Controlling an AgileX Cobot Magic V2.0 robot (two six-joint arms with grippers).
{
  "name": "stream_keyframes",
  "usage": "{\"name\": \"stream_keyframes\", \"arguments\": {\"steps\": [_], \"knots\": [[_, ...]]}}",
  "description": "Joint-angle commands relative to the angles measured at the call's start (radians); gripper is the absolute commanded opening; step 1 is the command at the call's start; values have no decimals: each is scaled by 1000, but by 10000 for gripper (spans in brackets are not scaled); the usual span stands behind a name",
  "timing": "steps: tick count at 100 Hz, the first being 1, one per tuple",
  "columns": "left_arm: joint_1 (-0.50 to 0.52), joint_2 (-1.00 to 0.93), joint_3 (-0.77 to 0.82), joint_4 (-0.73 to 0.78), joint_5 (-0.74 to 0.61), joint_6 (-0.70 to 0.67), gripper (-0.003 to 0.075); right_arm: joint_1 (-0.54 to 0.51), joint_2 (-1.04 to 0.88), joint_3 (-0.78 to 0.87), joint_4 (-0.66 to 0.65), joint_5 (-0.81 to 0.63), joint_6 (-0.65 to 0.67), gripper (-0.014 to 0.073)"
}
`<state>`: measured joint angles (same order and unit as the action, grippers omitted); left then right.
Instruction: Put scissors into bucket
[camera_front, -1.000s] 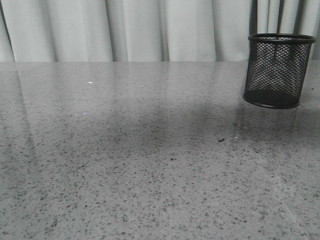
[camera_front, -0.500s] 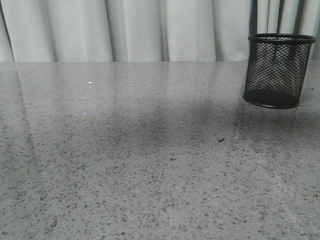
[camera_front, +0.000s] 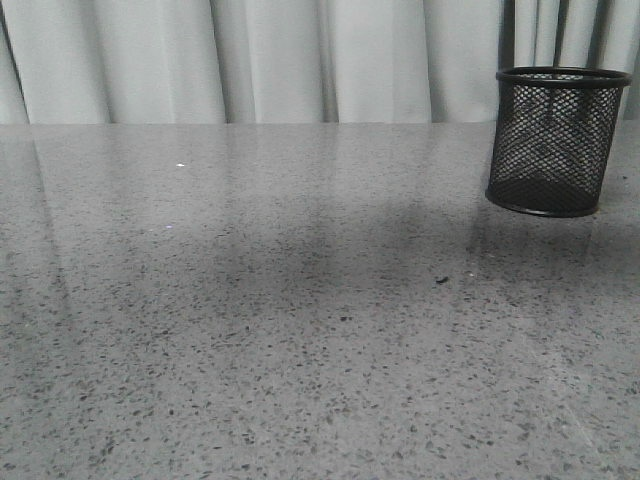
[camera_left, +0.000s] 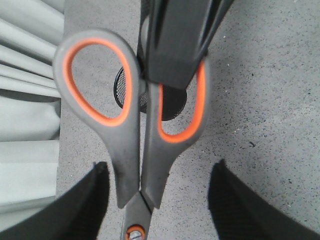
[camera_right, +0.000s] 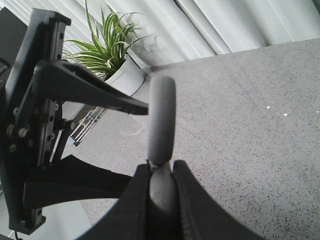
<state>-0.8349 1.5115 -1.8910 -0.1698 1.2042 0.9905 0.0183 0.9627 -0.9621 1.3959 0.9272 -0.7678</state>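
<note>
grey speckled table (camera_front: 300, 350), mostly bare from the front. where's the bucket (camera_front: 555, 140)?

far right of it, upright, mouth open. neither arm shows in that view.

and the left gripper (camera_left: 160, 200)?

its fingers (camera_left: 90, 200) are spread wide, one on each side of the scissors (camera_left: 127, 150), apparently not touching them.

so who has the scissors?

the right gripper (camera_right: 161, 175). its fingers are pressed together on one grey handle loop, holding the pair in the air above the table, with the bucket seen below the loops in the left wrist view.

which step, then?

looks like a handover between arms, with the right one carrying the weight. next, the left should back off without brushing the handles. then the right needs to get over the bucket's mouth, blades pointing down, and let go. i can't see the blades.
</note>
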Motion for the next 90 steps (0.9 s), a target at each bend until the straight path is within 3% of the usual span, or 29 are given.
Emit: {"name": "stream_keyframes", "arguments": {"steps": [1, 16, 30, 53, 70, 90], "knots": [[-8, -35, -30, -10, -49, -21, 459, -4, -3, -30, 60, -20, -17, -68], [33, -35, -35, 45, -55, -116, 458, -4, -3, -30, 31, -70, -17, -68], [158, -41, -64, 120, -40, -302, 458, -17, -3, -48, -60, -90, 6, -64], [449, -104, -98, 110, 9, -381, 458, -100, 2, -239, -470, -76, 249, -54], [613, -159, -98, 74, 7, -381, 458, -133, 81, -451, -818, 123, 439, -55], [702, -197, -98, 16, 7, -386, 458, -133, 196, -607, -993, 313, 517, -55]]}}
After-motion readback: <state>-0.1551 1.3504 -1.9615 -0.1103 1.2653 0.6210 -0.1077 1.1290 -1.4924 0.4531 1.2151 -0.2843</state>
